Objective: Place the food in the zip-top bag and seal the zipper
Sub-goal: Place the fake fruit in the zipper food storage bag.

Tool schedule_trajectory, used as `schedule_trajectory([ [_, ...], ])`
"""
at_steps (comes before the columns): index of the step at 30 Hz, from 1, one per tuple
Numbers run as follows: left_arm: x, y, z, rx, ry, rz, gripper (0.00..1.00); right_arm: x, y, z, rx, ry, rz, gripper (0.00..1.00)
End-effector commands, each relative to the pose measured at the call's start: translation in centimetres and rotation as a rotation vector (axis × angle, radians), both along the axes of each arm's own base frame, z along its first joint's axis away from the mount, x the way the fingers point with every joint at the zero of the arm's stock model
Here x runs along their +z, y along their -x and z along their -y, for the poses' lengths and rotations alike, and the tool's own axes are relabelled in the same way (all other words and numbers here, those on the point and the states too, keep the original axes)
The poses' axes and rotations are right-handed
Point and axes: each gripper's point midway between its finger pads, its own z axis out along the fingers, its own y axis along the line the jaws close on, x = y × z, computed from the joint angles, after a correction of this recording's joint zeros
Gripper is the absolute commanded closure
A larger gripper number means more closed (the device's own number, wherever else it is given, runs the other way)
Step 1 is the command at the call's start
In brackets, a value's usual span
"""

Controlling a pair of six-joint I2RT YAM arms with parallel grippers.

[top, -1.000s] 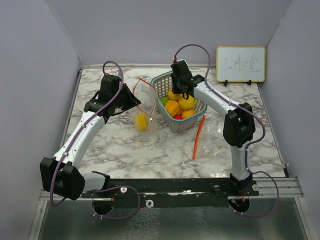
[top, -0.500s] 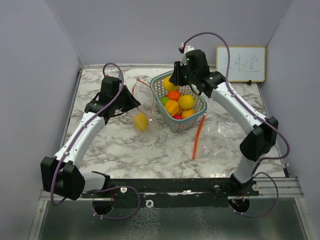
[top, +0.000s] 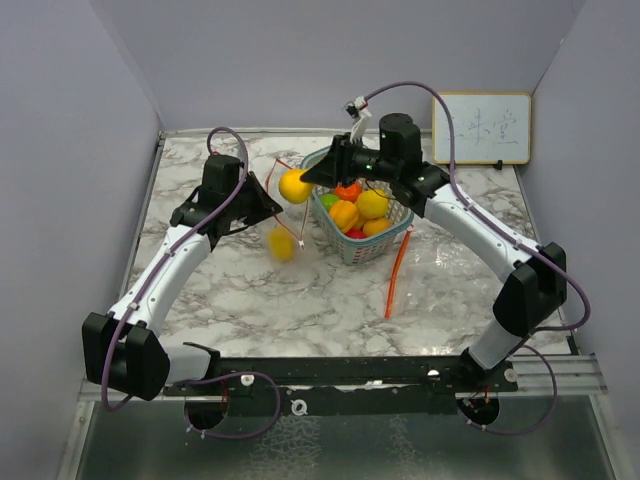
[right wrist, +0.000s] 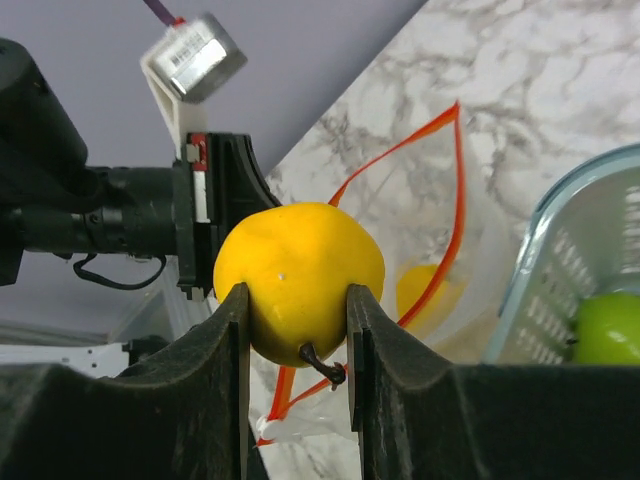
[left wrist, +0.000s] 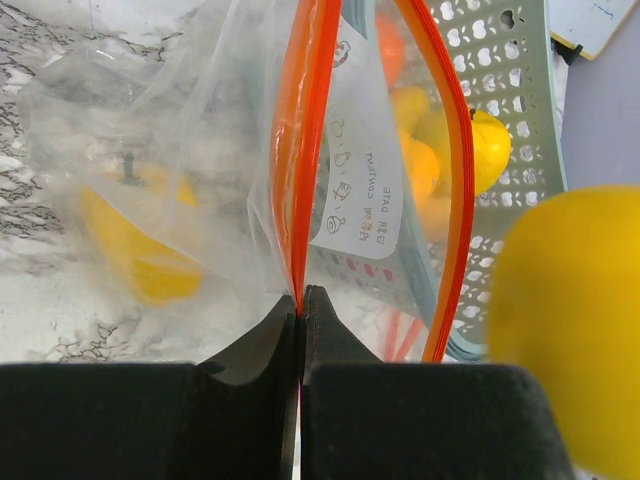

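Note:
My right gripper (top: 303, 182) is shut on a yellow toy fruit (top: 294, 186) with a dark stem, held in the air over the open mouth of the clear zip-top bag (top: 283, 205). In the right wrist view the fruit (right wrist: 298, 280) sits between my fingers above the bag's orange zipper (right wrist: 455, 205). My left gripper (top: 268, 206) is shut on one side of the bag's orange rim (left wrist: 298, 170) and holds the bag up. One yellow fruit (top: 281, 243) lies inside the bag. More yellow, orange, green and red food sits in the pale blue basket (top: 372, 242).
A second bag with an orange zipper (top: 397, 272) lies flat to the right of the basket. A small whiteboard (top: 481, 128) leans on the back wall at the right. The basket stands just right of the held bag.
My right gripper has lifted a yellow fruit out of the basket and carried it left, over the bag's mouth. My left gripper has kept its hold on the bag.

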Motion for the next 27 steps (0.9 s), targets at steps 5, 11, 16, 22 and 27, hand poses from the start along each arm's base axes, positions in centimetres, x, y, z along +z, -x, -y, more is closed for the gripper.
schedule_trajectory([
  [5,1.8,0.6,0.7,-0.027,0.073,0.047,1.00,-2.0,0.7,-3.5,0.083,-0.116,-0.116,0.98],
  [11,2.4,0.8,0.8,-0.038,0.079,0.058,1.00,-6.1,-0.7,-4.1,-0.034,0.030,-0.141,0.97],
  [16,3.1,1.0,0.9,-0.052,0.079,0.067,1.00,-9.2,-1.6,-3.0,-0.205,0.342,-0.030,0.98],
  [22,3.9,0.8,1.2,-0.066,0.084,0.072,1.00,-10.2,-3.1,-1.8,-0.324,0.497,0.029,0.98],
  [27,5.2,0.1,1.3,-0.075,0.079,0.092,1.00,-10.6,-3.2,-1.8,-0.379,0.597,0.064,0.84],
])
